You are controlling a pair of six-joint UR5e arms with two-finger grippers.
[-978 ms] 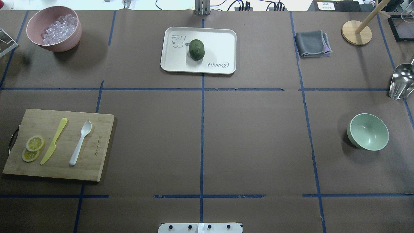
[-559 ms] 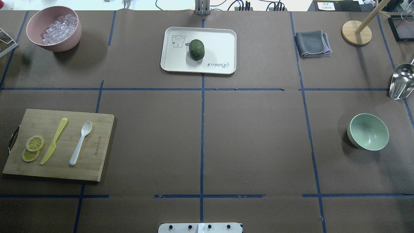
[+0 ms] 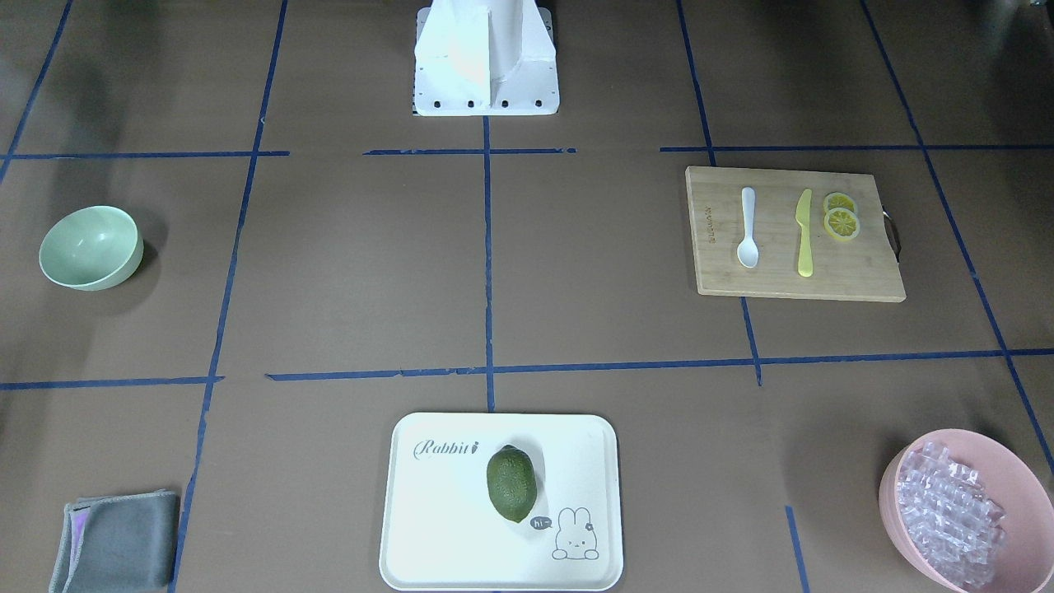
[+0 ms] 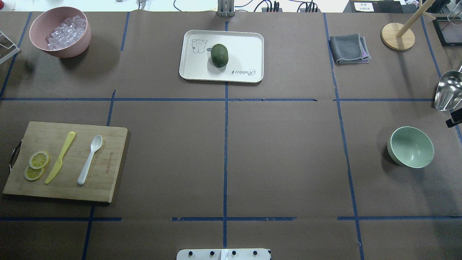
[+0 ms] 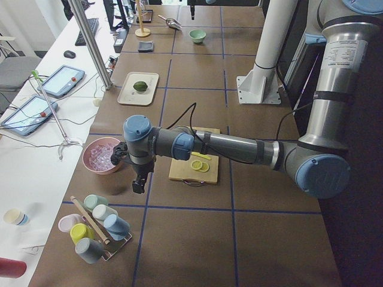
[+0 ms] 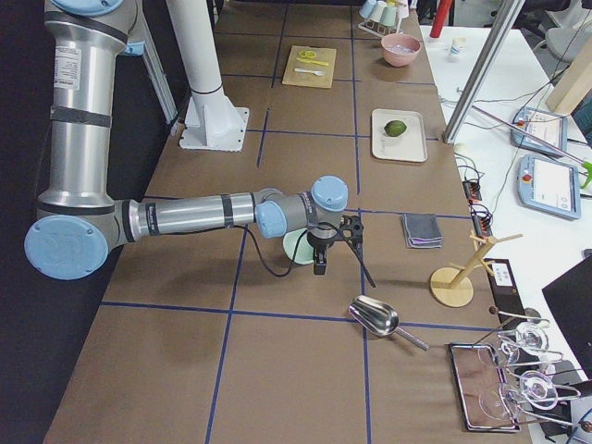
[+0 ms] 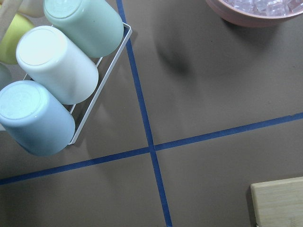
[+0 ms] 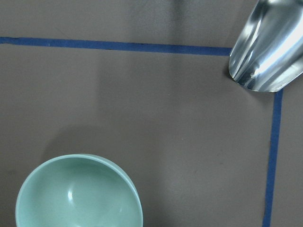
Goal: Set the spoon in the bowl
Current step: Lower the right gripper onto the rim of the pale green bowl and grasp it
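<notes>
Furthest left of the cream rectangular tray, outside the overhead camera's field: the left gripper, hanging over bare brown paper and seen only from the side camera. Jaws open. Just beyond it from the tray: a wire rack of pastel plastic cups, tilted on their sides.

Far left of the tray and level with it: a round pink bowl heaped with clear ice-like cubes. Far left of the tray and nearer the robot: a rectangular bamboo cutting board, flat on the paper. On the board, going toward the tray: two overlapping lemon slices, a yellow plastic knife, then the small white plastic spoon. Scoop pointing away from the robot, handle toward it, lying just beside the knife but apart from it.

On the tray itself, near its middle: a dark green oval fruit.

Right of the tray and level with it: a folded grey cloth. Further right: a round wooden stand base with a slanting post. Far right of the tray and nearer the robot: the small round pale mint-green bowl, upright on the paper, well apart from the spoon. Further still from the tray: a shiny metal scoop at the table's right edge. Hanging above the paper near bowl and scoop: the right gripper, jaw state impossible to tell.
</notes>
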